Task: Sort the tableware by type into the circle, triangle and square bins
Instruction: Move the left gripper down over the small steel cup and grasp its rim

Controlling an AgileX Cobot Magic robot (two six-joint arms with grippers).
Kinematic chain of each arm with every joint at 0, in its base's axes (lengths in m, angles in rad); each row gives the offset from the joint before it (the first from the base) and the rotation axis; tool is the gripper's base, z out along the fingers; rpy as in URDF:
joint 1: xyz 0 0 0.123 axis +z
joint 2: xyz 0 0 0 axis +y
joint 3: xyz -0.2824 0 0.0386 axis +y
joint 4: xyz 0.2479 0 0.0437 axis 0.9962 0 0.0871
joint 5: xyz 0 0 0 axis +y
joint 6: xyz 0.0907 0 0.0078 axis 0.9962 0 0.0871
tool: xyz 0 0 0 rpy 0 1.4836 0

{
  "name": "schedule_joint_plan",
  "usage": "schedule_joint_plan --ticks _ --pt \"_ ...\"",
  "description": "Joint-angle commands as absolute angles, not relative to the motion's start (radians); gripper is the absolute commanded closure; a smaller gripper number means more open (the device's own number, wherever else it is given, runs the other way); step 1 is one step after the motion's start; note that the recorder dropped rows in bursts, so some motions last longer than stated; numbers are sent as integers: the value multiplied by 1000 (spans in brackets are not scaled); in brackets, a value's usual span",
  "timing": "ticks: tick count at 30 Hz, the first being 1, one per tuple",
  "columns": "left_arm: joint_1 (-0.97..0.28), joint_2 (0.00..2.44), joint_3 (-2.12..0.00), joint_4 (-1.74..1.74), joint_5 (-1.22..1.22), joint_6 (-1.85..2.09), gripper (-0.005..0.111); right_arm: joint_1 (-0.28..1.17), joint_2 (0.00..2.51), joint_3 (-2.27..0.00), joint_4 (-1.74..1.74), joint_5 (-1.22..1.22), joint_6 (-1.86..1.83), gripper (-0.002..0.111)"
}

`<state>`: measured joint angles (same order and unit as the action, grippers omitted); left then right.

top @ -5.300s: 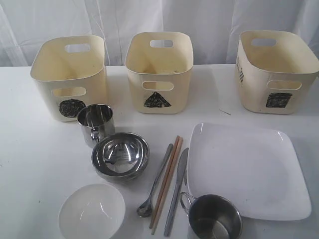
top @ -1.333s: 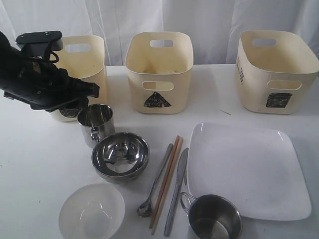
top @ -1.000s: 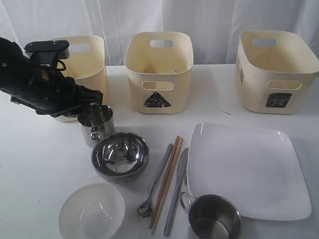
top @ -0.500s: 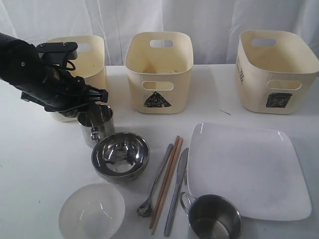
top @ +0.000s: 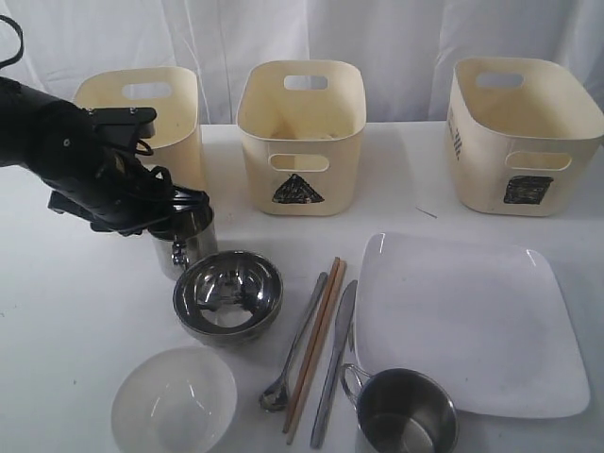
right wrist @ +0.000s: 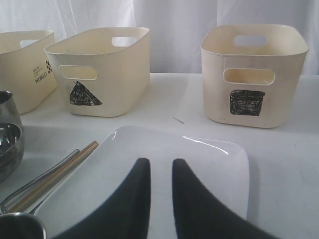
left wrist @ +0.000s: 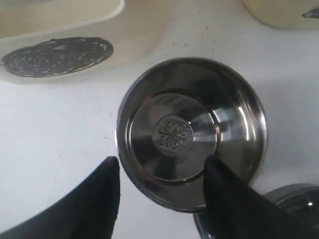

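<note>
Left claw: my left gripper (top: 189, 201) is down at the far mug (top: 185, 242), jaws part open. In the left wrist view one finger (left wrist: 102, 194) sits outside the mug's wall and the other (left wrist: 224, 194) hangs over its rim, not yet pinching.
Far mug: upright on the white table (top: 66, 330), just in front of the circle bin (top: 142, 113) and right beside the steel bowl (top: 228, 294). I'm looking straight down into it, and it looks empty.
Right claw: my right gripper (right wrist: 159, 162) is held in front of the plate (right wrist: 149, 144), pointing nearly level towards the bins, showing only a narrow gap with nothing in it. I can't see it in the exterior view.
Bins: circle on the left, triangle bin (top: 302, 142) in the middle, square bin (top: 524, 132) on the right, all along the back.
Bowls: the steel bowl is mid-left, with the white bowl (top: 175, 401) in front of it.
Cutlery: spoon (top: 294, 344), chopsticks (top: 314, 344) and knife (top: 335, 363) lie side by side between the bowls and the plate.
Near mug: the second mug (top: 406, 415) stands at the plate's front corner, overlapping its edge from this view.
</note>
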<state>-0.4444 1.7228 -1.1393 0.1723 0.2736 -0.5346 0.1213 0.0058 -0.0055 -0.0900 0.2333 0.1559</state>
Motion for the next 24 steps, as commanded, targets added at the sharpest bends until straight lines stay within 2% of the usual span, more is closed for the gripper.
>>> schedule_joint_plan --ticks 1,24 --pt "-443 1738 -1147 194 255 -549 51 119 0 0 -97 230 157 92" --pt "-431 1814 -1200 213 219 -549 51 119 0 0 -97 230 157 92"
